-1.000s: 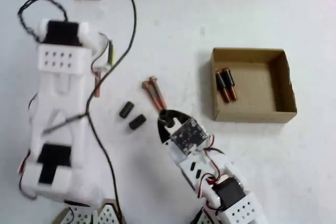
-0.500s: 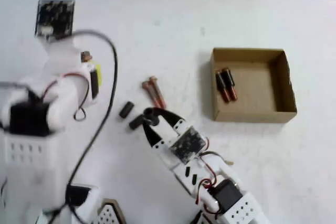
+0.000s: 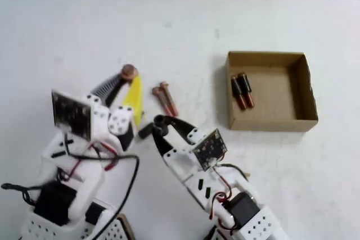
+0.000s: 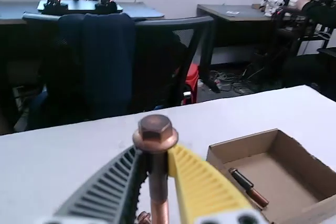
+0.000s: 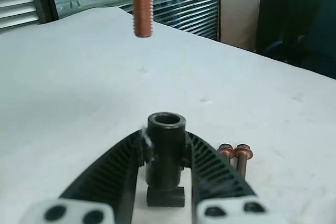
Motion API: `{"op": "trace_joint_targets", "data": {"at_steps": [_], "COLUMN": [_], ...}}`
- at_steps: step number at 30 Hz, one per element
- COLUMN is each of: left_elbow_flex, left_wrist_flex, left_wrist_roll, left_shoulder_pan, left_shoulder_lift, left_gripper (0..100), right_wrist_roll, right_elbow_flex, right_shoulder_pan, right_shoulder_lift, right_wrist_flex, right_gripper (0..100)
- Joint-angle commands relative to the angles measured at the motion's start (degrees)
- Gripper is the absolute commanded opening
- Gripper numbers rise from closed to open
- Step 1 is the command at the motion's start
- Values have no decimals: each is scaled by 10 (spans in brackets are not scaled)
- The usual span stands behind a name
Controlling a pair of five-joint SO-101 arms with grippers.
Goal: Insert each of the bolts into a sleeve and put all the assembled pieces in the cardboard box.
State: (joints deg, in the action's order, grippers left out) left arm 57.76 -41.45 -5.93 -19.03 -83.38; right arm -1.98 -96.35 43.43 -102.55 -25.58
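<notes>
My left gripper is shut on a copper bolt, held head up with its shank pointing down. To its right, my right gripper is shut on a black sleeve that stands upright with its bore open. The bolt's threaded end hangs above and beyond that sleeve. A second black sleeve lies on the table by the right gripper's fingers. Two more bolts lie side by side just past the grippers. The cardboard box to the right holds two assembled pieces.
The white table stretches back and to the right of the box. Both arms' bodies and a black cable fill the near edge. A chair and desks stand beyond the far table edge.
The left arm swung from the far left in to the centre, carrying its bolt upright. The right gripper moved left from the loose bolts, still shut on a sleeve.
</notes>
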Motion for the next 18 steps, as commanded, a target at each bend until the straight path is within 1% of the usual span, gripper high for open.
{"op": "trace_joint_targets", "data": {"at_steps": [1, 2, 8, 10, 12, 14, 18], "left_elbow_flex": [5, 5, 5, 6, 6, 6, 5], "left_wrist_flex": [25, 22, 12, 10, -11, -26, -28], "left_wrist_roll": [-2, -8, -101, -109, -110, -110, -111], "left_shoulder_pan": [-32, -37, -57, -57, -58, -58, -58], "left_shoulder_lift": [-40, -44, -60, -61, -61, -61, -61], "left_gripper": [23, 23, 24, 24, 24, 24, 24], "right_wrist_roll": [17, 17, 17, 17, 17, 17, 17], "right_elbow_flex": [-5, -5, -5, -5, -5, -5, -5], "right_shoulder_pan": [3, 2, 0, 0, 0, 0, 0], "right_shoulder_lift": [-6, -6, -6, -6, -7, -6, -6], "right_wrist_flex": [14, 14, 14, 15, 19, 47, 89], "right_gripper": [17, 17, 17, 17, 17, 17, 17]}}
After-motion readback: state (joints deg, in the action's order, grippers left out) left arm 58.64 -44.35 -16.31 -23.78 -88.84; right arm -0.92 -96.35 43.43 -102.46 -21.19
